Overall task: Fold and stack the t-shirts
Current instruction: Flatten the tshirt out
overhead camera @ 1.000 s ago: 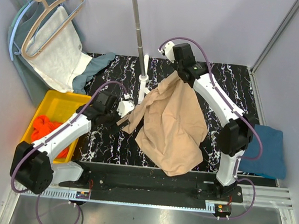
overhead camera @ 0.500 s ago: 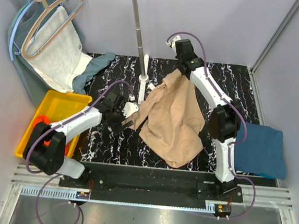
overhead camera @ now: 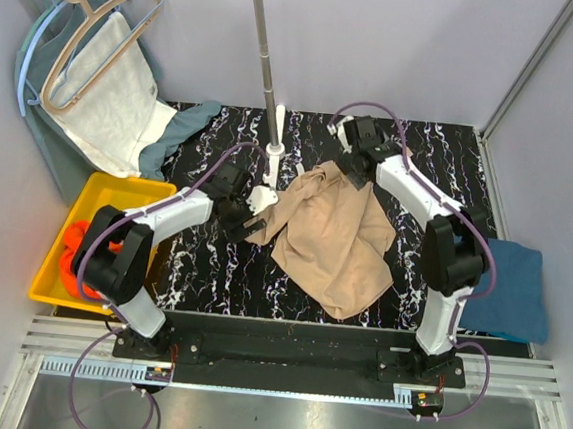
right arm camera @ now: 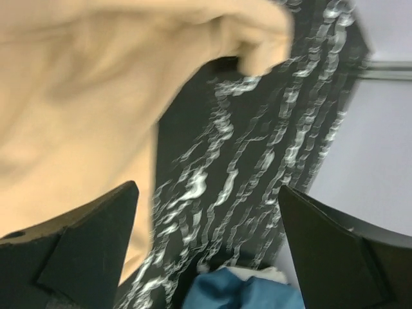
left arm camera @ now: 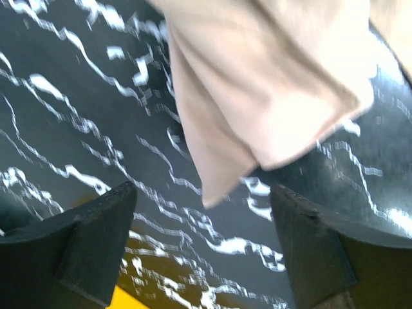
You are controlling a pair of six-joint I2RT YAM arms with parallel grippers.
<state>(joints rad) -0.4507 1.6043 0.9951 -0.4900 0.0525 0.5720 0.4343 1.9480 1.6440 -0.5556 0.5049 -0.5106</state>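
The beige-tan t-shirt [overhead camera: 330, 233] lies crumpled on the black marbled table [overhead camera: 211, 268], and none of it is held. My left gripper [overhead camera: 254, 220] is open at the shirt's left edge; in the left wrist view a beige corner [left arm camera: 257, 96] hangs just beyond the open gripper [left arm camera: 203, 238]. My right gripper [overhead camera: 353, 175] stands open at the shirt's far edge, with beige cloth [right arm camera: 96, 96] beside its left finger [right arm camera: 77, 251]. The dark teal-blue t-shirt [overhead camera: 511, 289] lies on the table's front right corner. The orange-red t-shirt [overhead camera: 83, 247] sits in a yellow bin [overhead camera: 118, 185].
A metal stand [overhead camera: 265, 62] rises from its base [overhead camera: 274, 158] at the table's back, close to both grippers. A white cloth [overhead camera: 115, 109] and a grey-green garment [overhead camera: 189, 126] hang at back left. A blue cloth [right arm camera: 244, 290] shows low in the right wrist view.
My right gripper has opened and let go of the beige shirt, which has dropped flat onto the table. The left gripper has moved in toward the shirt's left edge.
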